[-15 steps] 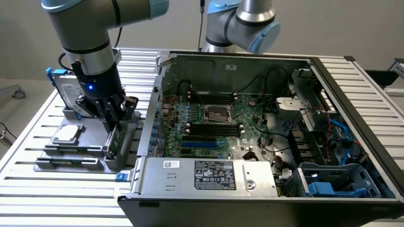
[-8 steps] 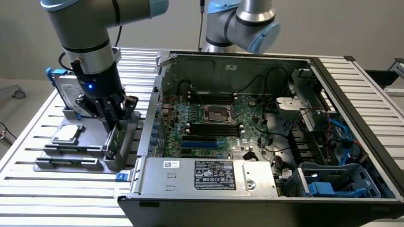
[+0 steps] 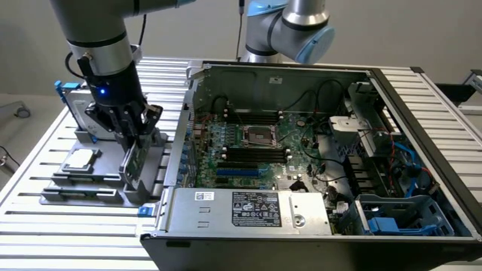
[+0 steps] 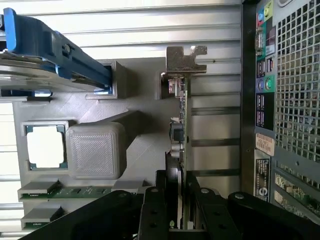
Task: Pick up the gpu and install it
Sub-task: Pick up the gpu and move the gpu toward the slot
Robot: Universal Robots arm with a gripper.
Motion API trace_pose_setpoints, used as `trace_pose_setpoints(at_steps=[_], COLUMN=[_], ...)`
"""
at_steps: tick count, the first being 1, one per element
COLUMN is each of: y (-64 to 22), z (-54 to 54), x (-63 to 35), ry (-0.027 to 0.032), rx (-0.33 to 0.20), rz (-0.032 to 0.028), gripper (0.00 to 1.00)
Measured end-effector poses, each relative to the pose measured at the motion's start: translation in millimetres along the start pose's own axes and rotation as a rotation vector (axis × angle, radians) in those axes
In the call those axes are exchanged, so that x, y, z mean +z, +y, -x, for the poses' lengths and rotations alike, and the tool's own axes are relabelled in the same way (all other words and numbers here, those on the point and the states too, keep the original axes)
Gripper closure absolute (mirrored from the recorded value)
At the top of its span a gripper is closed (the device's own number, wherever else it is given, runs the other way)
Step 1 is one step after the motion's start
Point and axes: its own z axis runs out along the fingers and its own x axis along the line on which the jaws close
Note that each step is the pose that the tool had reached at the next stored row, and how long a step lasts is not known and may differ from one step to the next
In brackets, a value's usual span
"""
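Alignment of gripper and card is what the pick turns on. The black two-fingered gripper (image 3: pixel 137 138) hangs directly above the slim rectangular gpu (image 3: pixel 134 164), a green circuit board with a dark cooler on one face. The gpu stands on its long edge in a grey moulded plastic holder (image 3: pixel 75 195) on the slatted aluminium tabletop (image 3: pixel 68 231), just beside the open black computer case (image 3: pixel 226 251) on the exterior view's left.

In the wrist view the gpu (image 4: pixel 179 125) appears edge-on. Its long axis runs parallel to the case's port-and-mesh panel (image 4: pixel 300 75), and its silver end bracket (image 4: pixel 185 57) is at the end far from the gripper (image 4: pixel 176 182). The card passes straight between the two fingers, so the jaws close across its thin dimension, one finger on each face, near the end away from the bracket.

No gap shows between either finger and the card, so I judge the gripper to be pinching the gpu rather than standing spread around it. The card's lower edge appears to sit in the holder's slot, so it has not been lifted free. It is outside the case, near its port panel.
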Motion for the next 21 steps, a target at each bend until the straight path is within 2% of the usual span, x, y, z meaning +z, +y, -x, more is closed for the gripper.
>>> trace_pose_setpoints(at_steps=[8,16,19,21], y=[-0.4,-1.1,-1.1,-0.9], z=[-0.3,0.3,5.3,13.0], x=[-27.1,-63.2,-77.2,-86.3], ry=[0.0002,0.0003,0.0001,0.0005], rx=[0.000,0.000,0.000,0.000], rz=[0.0056,0.0058,0.0058,0.0058], gripper=[0.73,0.73,0.73,0.73])
